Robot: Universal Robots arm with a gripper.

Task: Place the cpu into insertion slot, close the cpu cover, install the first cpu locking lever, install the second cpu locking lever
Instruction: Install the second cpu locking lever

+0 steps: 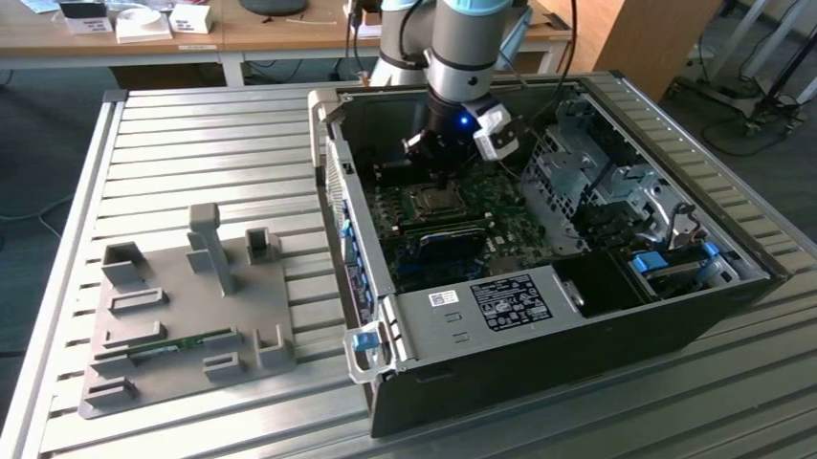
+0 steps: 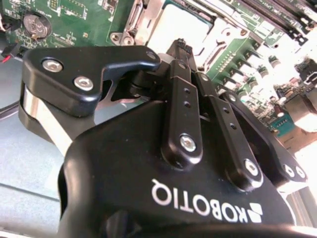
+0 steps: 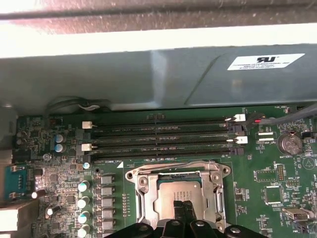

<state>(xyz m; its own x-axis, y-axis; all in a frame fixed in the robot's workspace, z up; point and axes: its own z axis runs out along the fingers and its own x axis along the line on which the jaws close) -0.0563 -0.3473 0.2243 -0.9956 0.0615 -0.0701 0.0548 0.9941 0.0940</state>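
The cpu (image 3: 171, 196) lies flat in the insertion slot (image 1: 434, 202) on the green motherboard, its dull silver top showing. The cpu cover (image 3: 144, 198) is down around it, and its silvery frame borders the chip on the sides I can see. A thin metal rod (image 3: 173, 164) runs along the cover's edge nearest the memory slots. My gripper (image 3: 184, 207) is shut just above the chip, fingertips together with nothing visible between them. In the second wrist view the closed gripper (image 2: 181, 45) points at the bright chip (image 2: 181, 25).
Long black memory slots (image 3: 158, 139) lie beside the socket, and beyond them rises the grey case wall (image 3: 148, 79). A grey drive cage (image 1: 600, 186) fills the case at the exterior view's right. A grey fixture plate (image 1: 179, 306) rests on the slatted table.
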